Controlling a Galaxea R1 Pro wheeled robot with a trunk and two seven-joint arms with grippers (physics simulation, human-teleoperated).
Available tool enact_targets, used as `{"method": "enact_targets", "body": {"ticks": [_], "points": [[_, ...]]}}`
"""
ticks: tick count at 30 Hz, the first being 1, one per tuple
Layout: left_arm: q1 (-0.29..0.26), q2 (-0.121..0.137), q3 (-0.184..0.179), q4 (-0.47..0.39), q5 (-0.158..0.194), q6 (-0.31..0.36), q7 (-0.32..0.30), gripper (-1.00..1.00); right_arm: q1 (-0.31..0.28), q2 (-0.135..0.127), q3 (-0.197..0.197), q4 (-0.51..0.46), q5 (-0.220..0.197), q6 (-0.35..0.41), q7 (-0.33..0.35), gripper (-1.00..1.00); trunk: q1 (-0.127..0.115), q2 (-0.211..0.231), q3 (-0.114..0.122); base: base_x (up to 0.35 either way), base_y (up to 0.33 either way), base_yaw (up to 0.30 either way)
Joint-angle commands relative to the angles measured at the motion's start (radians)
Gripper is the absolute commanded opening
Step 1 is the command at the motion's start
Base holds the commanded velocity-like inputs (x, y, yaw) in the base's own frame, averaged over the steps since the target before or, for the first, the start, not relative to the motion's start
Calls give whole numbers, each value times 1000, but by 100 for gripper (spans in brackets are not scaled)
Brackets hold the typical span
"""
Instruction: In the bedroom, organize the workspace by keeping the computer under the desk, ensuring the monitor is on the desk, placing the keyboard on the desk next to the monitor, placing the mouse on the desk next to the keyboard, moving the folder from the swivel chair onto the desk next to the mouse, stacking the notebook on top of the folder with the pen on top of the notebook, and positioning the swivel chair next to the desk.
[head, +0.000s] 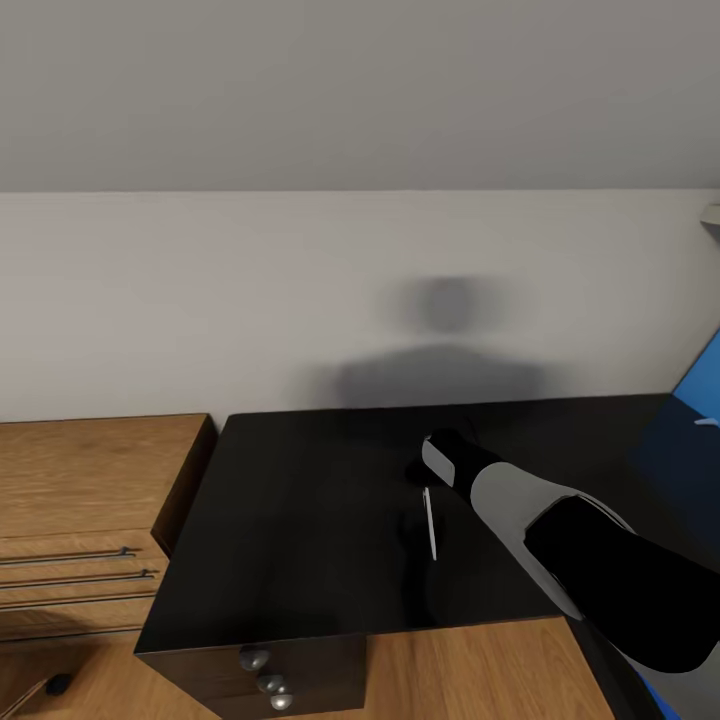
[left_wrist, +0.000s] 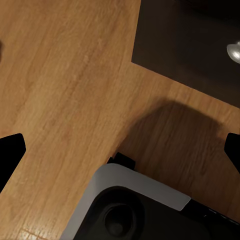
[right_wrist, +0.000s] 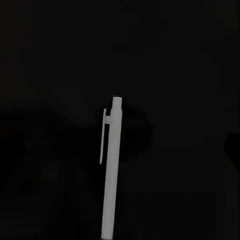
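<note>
pen (right_wrist: 111, 170): white, lying flat on black table (head: 300, 520), centre, no readable writing
right fingers: over pen, spread wide, not gripping
left fingers: apart, above wood floor (left_wrist: 60, 90)
folder (head: 705, 390): blue, 3 o'clock edge

I've got the desk (head: 300, 520) dead ahead, its far edge against the wall (head: 250, 300). The pen (head: 429, 522) lies on the desk, right of centre, just left of my right arm (head: 540, 520), which reaches in over the desk from the near right. The folder (head: 700, 400) sits at the desk's far right end, possibly tilted up, hard to tell. Left of the desk stands the drawer unit (head: 80, 520), right beside it. In the left wrist view, floor (left_wrist: 65, 100) below, with the robot base (left_wrist: 135, 205) on it.
</note>
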Motion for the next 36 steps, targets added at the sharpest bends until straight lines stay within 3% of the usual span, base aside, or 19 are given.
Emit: {"method": "enact_targets", "body": {"ticks": [1,9,22,28,33,36], "points": [[-1,0,-7,1,10,-3,-2,100,0,0,6,-2,-11,12,-12,100,0,-1,-1,0,0,0],[-1,0,-7,1,11,-3,-2,100,0,1,3,-2,-17,78,-38,100,0,-1,-1,0,0,0],[-1,0,-7,1,11,-3,-2,100,0,-1,-1,-8,-63,182,-40,100,0,-1,-1,0,0,0],[-1,0,-7,1,11,-3,-2,100,-2,-5,-27,-28,-120,258,-40,100,0,-1,-1,0,0,0],[-1,0,-7,1,11,-3,-2,100,-3,-12,-38,-51,-209,325,-41,100,0,-1,-1,0,0,0],[-1,0,-7,1,11,-3,-2,100,-3,-21,-40,-55,-241,342,-42,100,0,-1,-1,0,0,0]]}}
